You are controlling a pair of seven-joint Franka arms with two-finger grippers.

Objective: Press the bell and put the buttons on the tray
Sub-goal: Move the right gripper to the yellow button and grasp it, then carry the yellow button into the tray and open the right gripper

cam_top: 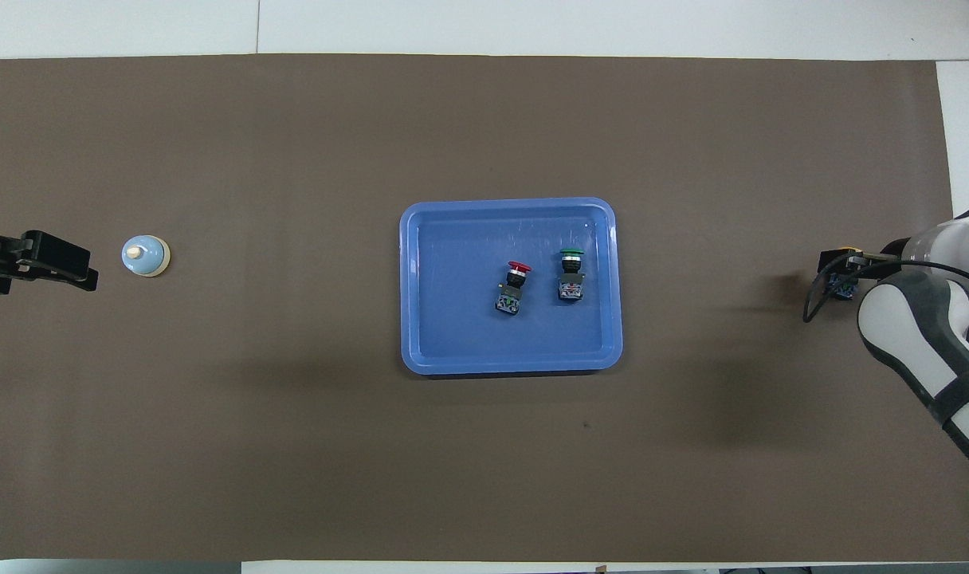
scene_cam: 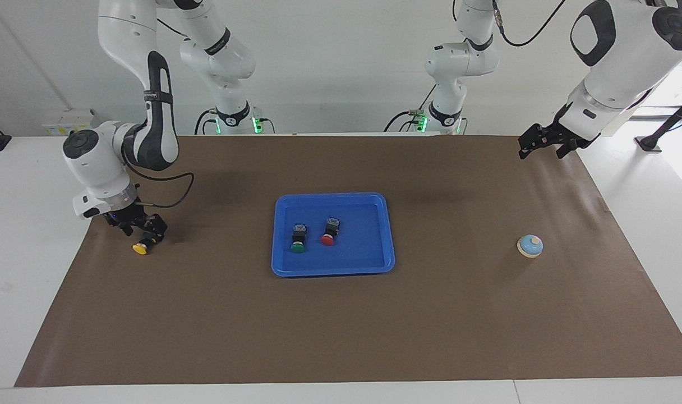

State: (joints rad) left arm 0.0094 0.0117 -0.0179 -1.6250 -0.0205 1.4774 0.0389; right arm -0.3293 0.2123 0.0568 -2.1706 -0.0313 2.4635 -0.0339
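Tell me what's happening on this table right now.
The right gripper is down at the yellow button at its end of the brown mat, jaws open around it. The green button and red button already lie in the blue tray. The left gripper waits, open, raised above the mat's edge, the bell untouched.

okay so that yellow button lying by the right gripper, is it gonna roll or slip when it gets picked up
The yellow button lies on its side on the brown mat, so its round cap could let it roll a little if nudged. Its boxy black body probably gives flat faces to clamp, so slipping seems unlikely. It looks rigid, and small enough to be light. The right gripper is open around it.
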